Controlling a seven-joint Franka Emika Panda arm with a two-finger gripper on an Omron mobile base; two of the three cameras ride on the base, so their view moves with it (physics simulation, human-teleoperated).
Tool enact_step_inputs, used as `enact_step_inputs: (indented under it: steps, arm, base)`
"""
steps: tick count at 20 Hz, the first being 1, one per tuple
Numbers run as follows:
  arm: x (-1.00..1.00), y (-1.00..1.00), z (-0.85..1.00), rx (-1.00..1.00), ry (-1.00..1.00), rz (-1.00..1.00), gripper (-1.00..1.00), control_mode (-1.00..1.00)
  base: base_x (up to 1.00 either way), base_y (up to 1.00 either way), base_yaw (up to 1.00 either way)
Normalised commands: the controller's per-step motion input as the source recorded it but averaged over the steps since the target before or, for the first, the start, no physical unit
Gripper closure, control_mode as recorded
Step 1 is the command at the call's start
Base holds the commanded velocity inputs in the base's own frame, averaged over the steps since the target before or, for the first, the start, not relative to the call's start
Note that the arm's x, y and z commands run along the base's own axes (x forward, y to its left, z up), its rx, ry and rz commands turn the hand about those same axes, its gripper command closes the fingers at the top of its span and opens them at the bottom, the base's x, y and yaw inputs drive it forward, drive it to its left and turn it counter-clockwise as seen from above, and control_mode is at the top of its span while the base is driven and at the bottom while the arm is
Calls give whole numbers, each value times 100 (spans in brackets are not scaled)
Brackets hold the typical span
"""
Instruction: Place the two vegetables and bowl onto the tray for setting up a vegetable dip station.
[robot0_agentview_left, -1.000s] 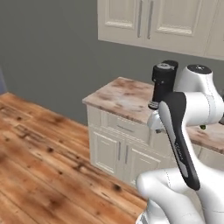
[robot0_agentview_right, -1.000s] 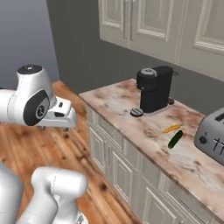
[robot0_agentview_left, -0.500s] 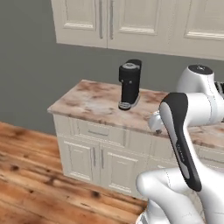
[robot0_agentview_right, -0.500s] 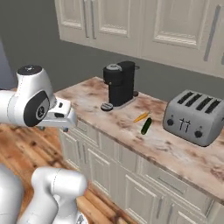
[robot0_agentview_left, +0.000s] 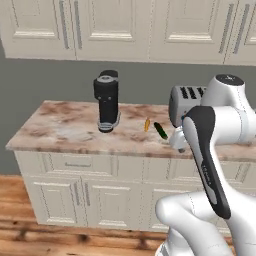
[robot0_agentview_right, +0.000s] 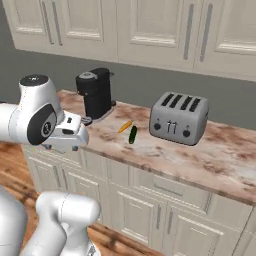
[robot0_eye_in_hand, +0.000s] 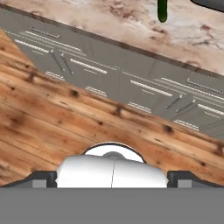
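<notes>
Two vegetables lie side by side on the worktop (robot0_agentview_left: 75, 132) in the left base view: the carrot (robot0_agentview_left: 147, 124) and the dark-green vegetable (robot0_agentview_left: 160, 130), just right of the coffee machine (robot0_agentview_left: 106, 100) and left of the toaster (robot0_agentview_left: 186, 102). You can judge that they lie loose about midway between the front and back edges so the arm can reach them from the floor side. The arm's white links cover the worktop's right part, so you cannot check there for the bowl or the tray.

In the right base view, the carrot (robot0_agentview_right: 125, 126) and the dark-green vegetable (robot0_agentview_right: 132, 134) rest between the coffee machine (robot0_agentview_right: 95, 93) and the toaster (robot0_agentview_right: 179, 117), near each other but apart. The hand is tucked back over the cabinet fronts, well apart from both.

In the hand view, the claw (robot0_eye_in_hand: 113, 177) stands wide with nothing between its tips, which are cut off at the bottom corners. The dark-green vegetable (robot0_eye_in_hand: 162, 10) is cut off by the top edge.
</notes>
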Motion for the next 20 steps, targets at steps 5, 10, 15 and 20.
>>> enact_step_inputs:
  steps: [5, 10, 15, 20]
  arm:
    - [0, 0, 0, 0, 0, 0, -100, 100]
    - [0, 0, 0, 0, 0, 0, -100, 100]
    - [0, 0, 0, 0, 0, 0, -100, 100]
    - [0, 0, 0, 0, 0, 0, -100, 100]
  base:
    - [30, 13, -41]
    - [33, 22, -34]
    - [42, 33, -30]
    - [54, 14, -15]
